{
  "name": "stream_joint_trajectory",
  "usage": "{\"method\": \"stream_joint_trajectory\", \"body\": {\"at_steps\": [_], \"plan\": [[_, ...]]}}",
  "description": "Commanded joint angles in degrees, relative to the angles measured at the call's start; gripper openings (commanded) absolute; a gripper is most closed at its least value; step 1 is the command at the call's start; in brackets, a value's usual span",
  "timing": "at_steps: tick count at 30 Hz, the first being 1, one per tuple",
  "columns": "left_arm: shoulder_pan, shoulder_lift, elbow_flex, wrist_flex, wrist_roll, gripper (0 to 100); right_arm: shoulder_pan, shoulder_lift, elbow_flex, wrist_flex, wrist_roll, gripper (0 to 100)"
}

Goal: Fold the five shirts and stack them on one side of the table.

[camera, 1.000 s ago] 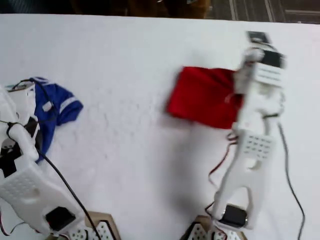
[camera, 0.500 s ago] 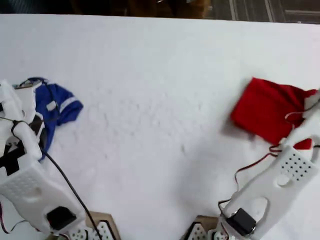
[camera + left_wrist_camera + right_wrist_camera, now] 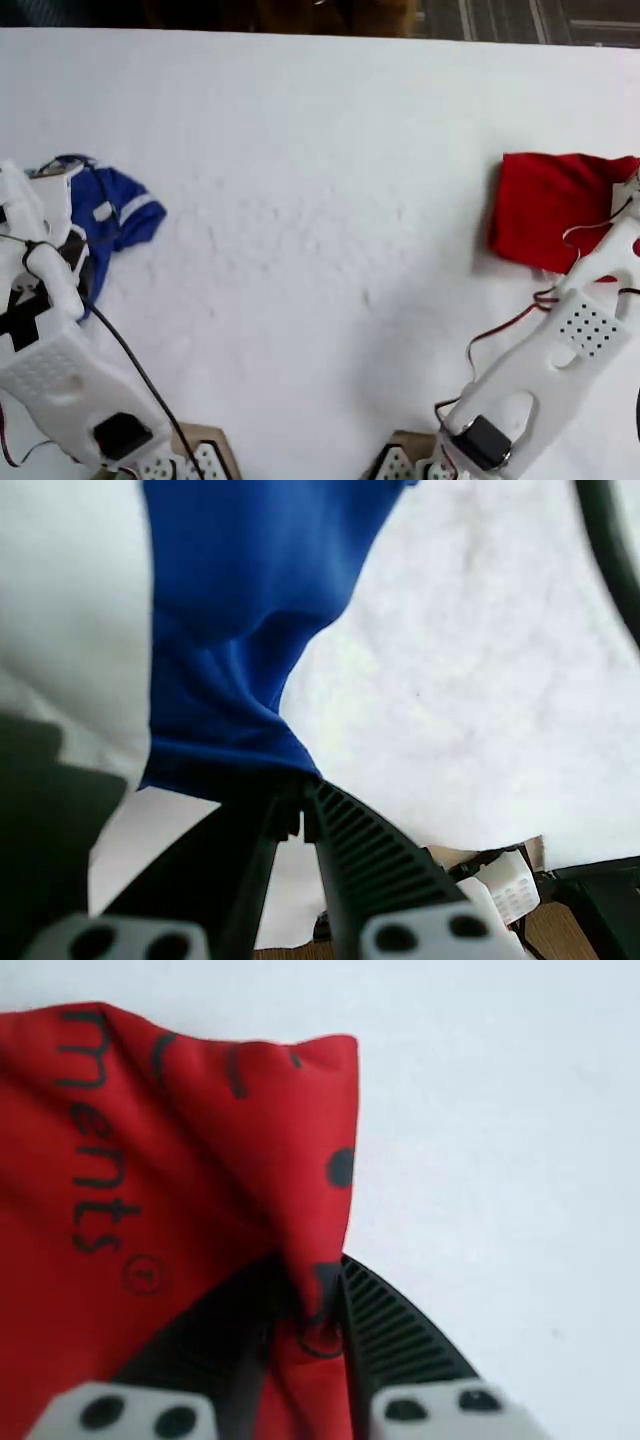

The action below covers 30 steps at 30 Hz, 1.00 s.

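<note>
A folded red shirt lies at the right edge of the white table. In the right wrist view my right gripper is shut on a fold of that red shirt, which carries black print. At the far left a crumpled blue shirt with white trim lies beside the left arm. My left gripper is shut on the hem of the blue shirt, just above the table.
The arm bases stand at the near table edge. Red and black cables hang beside the right arm. A dark floor strip runs beyond the far edge.
My right arm has dragged the red shirt from the table's middle-right to the right edge, swinging outward. The left arm and blue shirt have barely moved.
</note>
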Motion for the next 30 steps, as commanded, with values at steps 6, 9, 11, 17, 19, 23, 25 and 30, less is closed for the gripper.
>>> {"method": "stream_joint_trajectory", "body": {"at_steps": [6,9,11,17,19,23,25,30], "plan": [[0.88,-3.78,-0.4,1.14,-0.53,4,-1.45,-0.13,-2.99,0.22,8.0,16.6],[0.88,-3.78,-0.75,1.14,-0.53,4,-1.19,-0.13,-7.12,1.98,8.0,26.6],[0.79,-3.78,-0.75,1.14,-2.46,4,-1.19,-0.04,-11.6,4.62,8.0,29.2],[0.62,-5.89,-0.66,1.14,-3.69,8,-2.51,-0.13,-24.79,14.73,8.0,27.9],[0.62,-8.62,-0.66,1.14,-3.69,8,-2.95,-1.8,-23.91,18.68,8.0,27.9],[0.0,-15.82,-0.57,1.14,-4.04,8,-4.26,-5.58,-24.0,24.84,7.65,27.9],[-1.23,-19.87,-0.75,1.05,-4.04,8,-3.47,-8.92,-24.0,24.84,7.65,27.9],[-6.24,-28.84,-0.75,0.88,-4.22,8,-3.21,-18.42,-23.47,24.84,7.65,26.9]]}}
